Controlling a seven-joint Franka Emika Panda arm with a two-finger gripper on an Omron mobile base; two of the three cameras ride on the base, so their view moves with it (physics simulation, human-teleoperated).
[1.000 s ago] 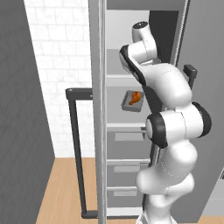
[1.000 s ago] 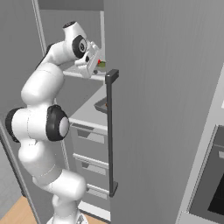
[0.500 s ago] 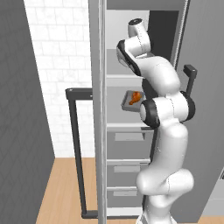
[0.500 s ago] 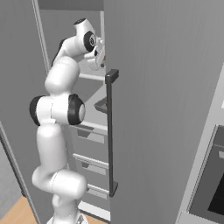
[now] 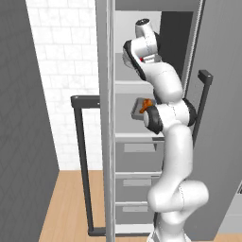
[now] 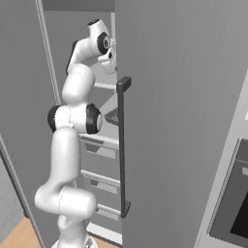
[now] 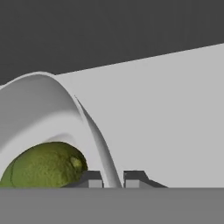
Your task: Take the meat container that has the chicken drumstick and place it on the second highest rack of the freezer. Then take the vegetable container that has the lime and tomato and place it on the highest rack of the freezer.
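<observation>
In the hand view the vegetable container sits in the lower left of the frame: a pale grey, smooth-walled tub whose rounded rim arches up from the left edge and slopes down to the bottom centre. Inside it lies the lime, dull green with a dimpled skin and a small nub on its right side, low in the frame. The container's long axis cannot be told from this close view; only one curved corner of the wall shows, its thin rim running down toward the fingers. The gripper has its two dark tips standing narrowly apart, pinched on that thin wall of the container, one tip inside by the lime and one outside. Behind lies a flat light grey freezer shelf with dark space above it.

In the left base view the meat container rests on a lower rack at centre frame, an orange drumstick showing in it, partly hidden by the arm.
</observation>
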